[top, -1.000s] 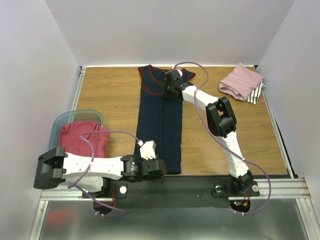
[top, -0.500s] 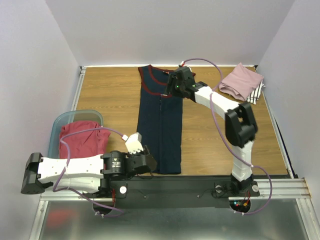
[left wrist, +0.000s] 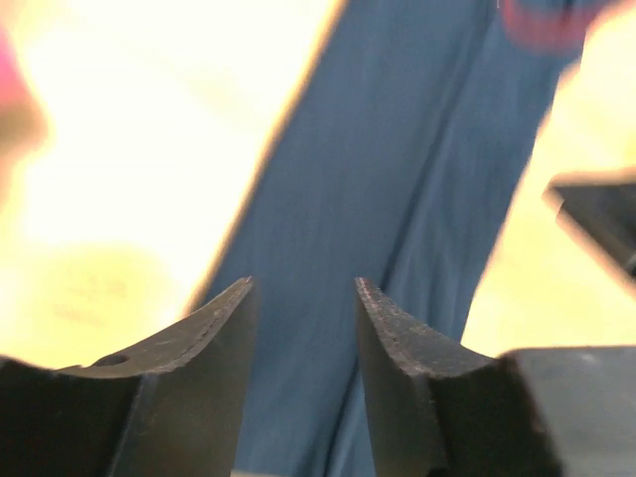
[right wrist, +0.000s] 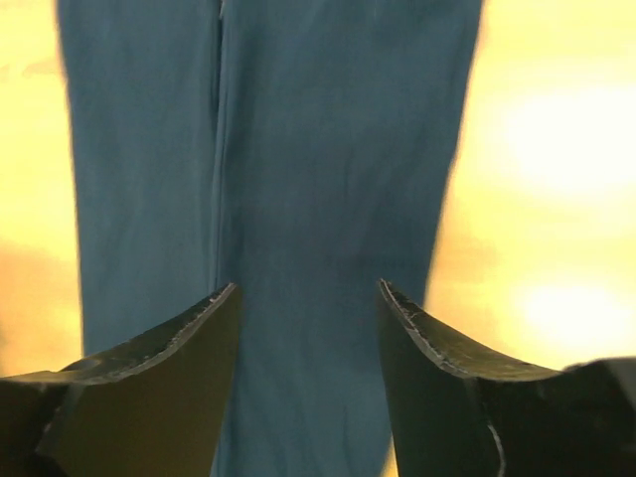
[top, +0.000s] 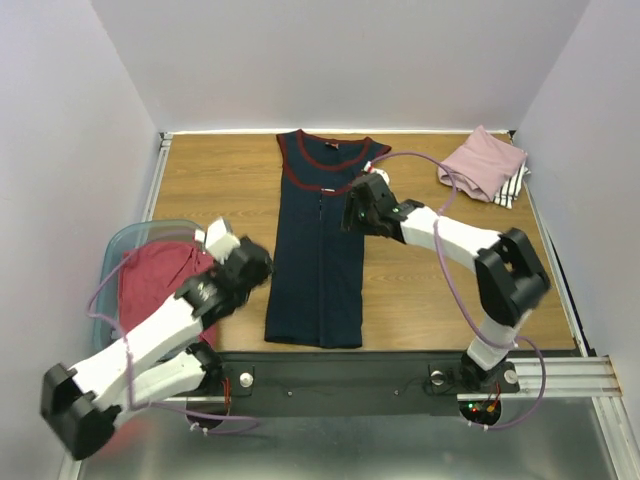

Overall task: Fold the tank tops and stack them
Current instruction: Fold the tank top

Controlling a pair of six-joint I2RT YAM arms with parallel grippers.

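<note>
Count first: one navy jersey tank top with maroon trim (top: 320, 250), one dusty pink cloth top (top: 482, 165), one white black-striped top (top: 514, 188), plus red cloth (top: 160, 280) that I can't split into separate pieces. Two arms, one tub.

The navy one lies as a long narrow strip down the middle of the wooden counter (top: 220, 190), neckline at the far edge, hem close to the near edge. The pink one sits folded in the far right corner, on top of the striped one, which only peeks out on its right side.

The left arm angles up from the near left corner, and the left hand (top: 250, 262) is just beside the navy strip's left edge. Its fingers are a bit apart, nothing between them. The right arm bends its elbow out toward the right edge and reaches back. The right hand (top: 358, 210) is over the strip's right edge, fingers spread fairly wide, empty too.

The translucent teal plastic tub (top: 130, 238) at the left edge holds the red cloth.
</note>
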